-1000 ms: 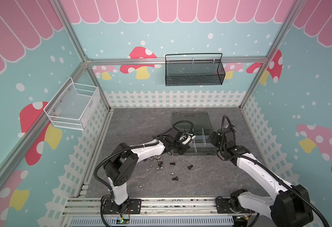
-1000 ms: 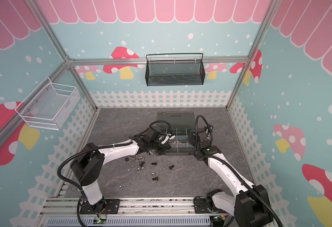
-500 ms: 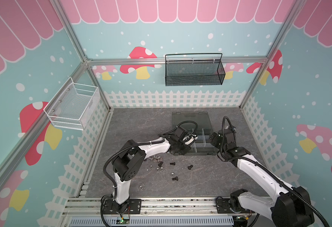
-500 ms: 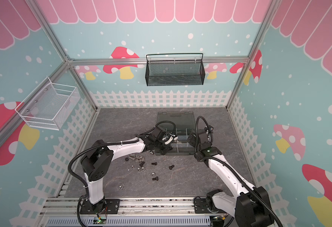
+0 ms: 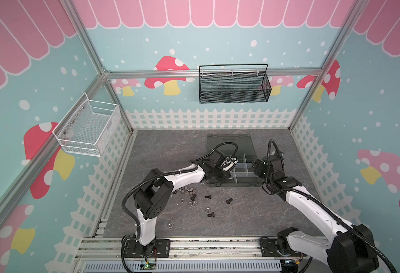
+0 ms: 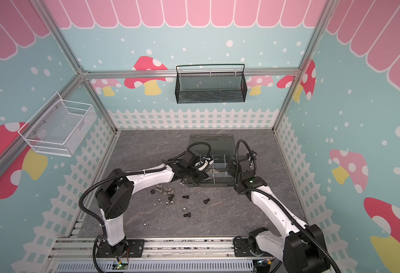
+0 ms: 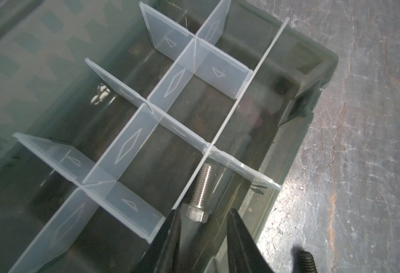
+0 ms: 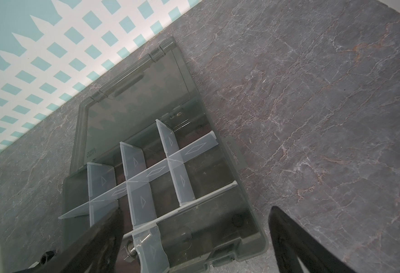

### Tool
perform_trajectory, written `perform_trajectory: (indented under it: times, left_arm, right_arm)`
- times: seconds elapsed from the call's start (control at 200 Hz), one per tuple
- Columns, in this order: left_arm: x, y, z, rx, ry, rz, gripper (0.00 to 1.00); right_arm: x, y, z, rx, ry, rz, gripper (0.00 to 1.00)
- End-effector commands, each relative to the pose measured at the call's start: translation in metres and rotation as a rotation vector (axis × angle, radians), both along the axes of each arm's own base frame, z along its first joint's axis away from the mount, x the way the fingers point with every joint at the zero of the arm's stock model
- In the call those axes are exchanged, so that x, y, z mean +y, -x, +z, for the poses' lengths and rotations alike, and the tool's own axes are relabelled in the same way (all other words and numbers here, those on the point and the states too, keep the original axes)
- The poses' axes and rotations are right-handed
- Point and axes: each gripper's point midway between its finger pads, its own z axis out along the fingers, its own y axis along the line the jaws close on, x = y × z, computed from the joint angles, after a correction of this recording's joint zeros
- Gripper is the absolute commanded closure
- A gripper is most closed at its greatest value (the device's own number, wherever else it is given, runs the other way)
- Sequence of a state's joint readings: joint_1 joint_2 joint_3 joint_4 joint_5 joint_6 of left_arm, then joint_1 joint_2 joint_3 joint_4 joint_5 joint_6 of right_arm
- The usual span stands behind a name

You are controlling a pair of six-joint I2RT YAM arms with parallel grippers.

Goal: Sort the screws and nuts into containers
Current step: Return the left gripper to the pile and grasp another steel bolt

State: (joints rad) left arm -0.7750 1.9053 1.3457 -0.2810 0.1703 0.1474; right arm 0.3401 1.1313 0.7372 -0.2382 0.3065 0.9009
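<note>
- Silver screw (image 7: 200, 191) flat on the floor of the organizer box (image 5: 232, 184), in the narrow row along the front wall, at the left end.
- Shank alongside the long clear divider (image 7: 241, 104), hex head toward the left gripper (image 7: 204, 219). Same screw partly visible behind a short divider in the right wrist view.
- Left gripper low over that compartment, jaws slightly parted, a gap on each side of the screw's head, nothing held.
- Lid (image 5: 229, 144) swung back on the far side of the box.
- Right gripper (image 8: 195, 219) at the box's right end, jaws spread wide and empty. In its wrist view, one finger (image 8: 94, 236) in front of the box, the other in front of bare table.
- Dark threaded screw (image 7: 304, 260) on the table just outside the front wall, near the left gripper.
- Loose on the grey table (image 5: 265, 212) in front of the box, toward the left arm: black screws (image 5: 229, 201), silver screws (image 5: 187, 189) and silver nuts (image 5: 208, 209).
- Lone nut (image 5: 169, 225) apart from the rest, nearer the front edge.
- Black mesh basket (image 5: 233, 87) on the back wall and white wire basket (image 5: 87, 127) on the left wall, both well above the table.
</note>
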Motion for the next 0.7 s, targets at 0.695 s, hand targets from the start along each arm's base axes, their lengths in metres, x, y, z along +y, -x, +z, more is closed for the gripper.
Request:
perform_trajectory:
  times: [0.695]
  left_arm:
    - [0.304,0.055,0.016,0.273,-0.003,1.151,0.7]
  right_arm:
    - [0.006,-0.007,0.011,-0.011,0.037,0.065,0.03]
